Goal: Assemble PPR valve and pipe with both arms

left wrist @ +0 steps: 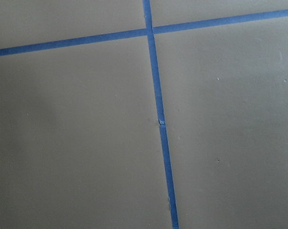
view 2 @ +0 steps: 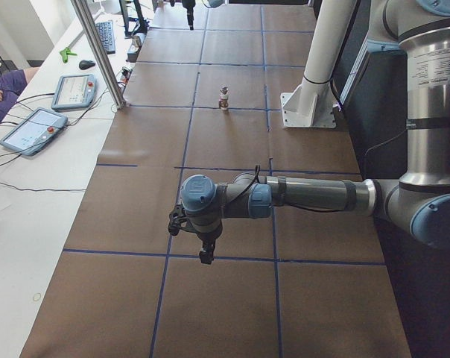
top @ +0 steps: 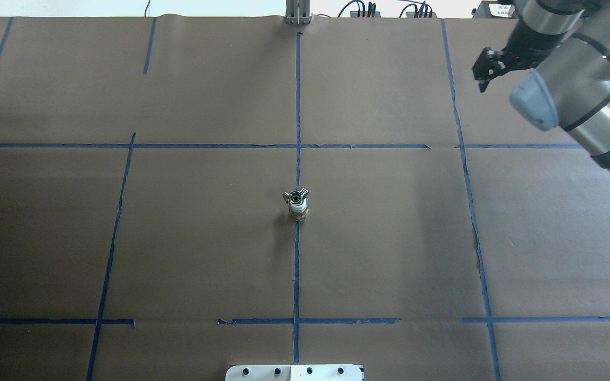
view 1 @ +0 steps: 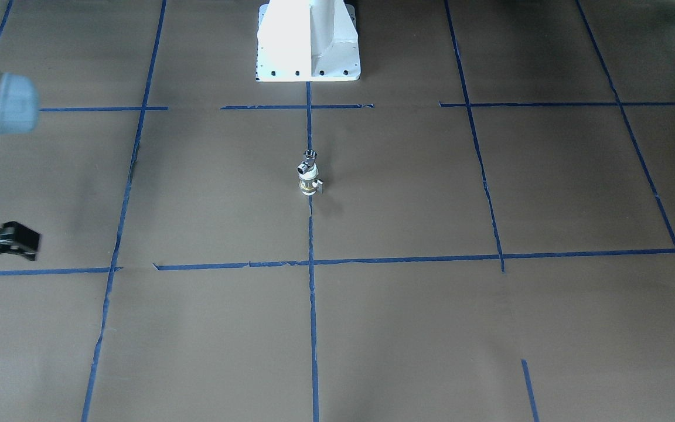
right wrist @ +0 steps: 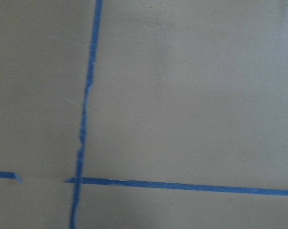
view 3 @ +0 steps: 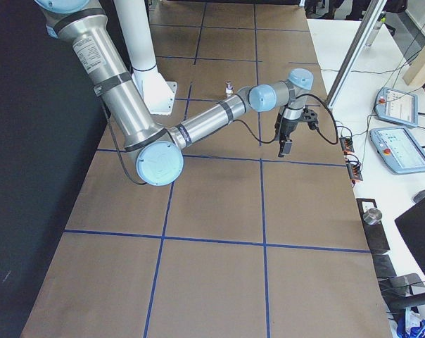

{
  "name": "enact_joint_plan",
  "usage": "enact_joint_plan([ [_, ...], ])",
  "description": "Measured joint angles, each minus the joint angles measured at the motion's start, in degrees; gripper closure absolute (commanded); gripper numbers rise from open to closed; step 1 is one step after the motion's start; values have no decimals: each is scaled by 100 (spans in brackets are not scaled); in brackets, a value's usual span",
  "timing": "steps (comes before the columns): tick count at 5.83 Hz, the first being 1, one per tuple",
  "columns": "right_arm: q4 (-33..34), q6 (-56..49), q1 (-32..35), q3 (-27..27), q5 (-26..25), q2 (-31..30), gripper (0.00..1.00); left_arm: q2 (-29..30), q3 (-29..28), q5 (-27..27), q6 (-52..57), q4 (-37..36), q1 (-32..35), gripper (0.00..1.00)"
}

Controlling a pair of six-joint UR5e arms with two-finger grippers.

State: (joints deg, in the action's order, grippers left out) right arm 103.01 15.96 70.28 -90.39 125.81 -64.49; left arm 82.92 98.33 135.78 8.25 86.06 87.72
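The PPR valve stands upright on the brown paper at the table's middle, on the centre tape line. The silver pipe sits on top of it, stuck into its upper white end. From overhead the pipe covers only part of the valve. My right gripper hangs far off at the table's far right; it is empty and its jaws look apart. It also shows in the front-facing view. My left gripper shows only in the exterior left view, low over the table's left end; I cannot tell whether it is open or closed.
The white robot base stands behind the valve. Blue tape lines grid the brown paper. Teach pendants and cables lie on the operators' side table. Both wrist views show only paper and tape.
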Motion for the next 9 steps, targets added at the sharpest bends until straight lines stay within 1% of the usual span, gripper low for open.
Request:
enact_joint_plan([
  [2, -24, -1775, 853, -19, 134, -916, 0, -48, -43, -25, 9, -9, 6, 0],
  [3, -177, -2273, 1159, -126, 189, -1477, 0, -81, -36, -35, 16, -4, 8, 0],
  [5, -1271, -2488, 1422, -300, 250, -2641, 0, -118, 5, -29, 22, 1, 8, 0],
  [6, -1490, -2472, 1596, -313, 408, -2933, 0, -116, 11, -26, 26, 5, 8, 0],
  [8, -1043, -2421, 1914, -324, 760, -2956, 0, -113, -5, -26, 28, 5, 3, 0],
  [9, -952, -2386, 1956, -309, 829, -2922, 0, -113, -1, -26, 28, 4, 1, 0],
])
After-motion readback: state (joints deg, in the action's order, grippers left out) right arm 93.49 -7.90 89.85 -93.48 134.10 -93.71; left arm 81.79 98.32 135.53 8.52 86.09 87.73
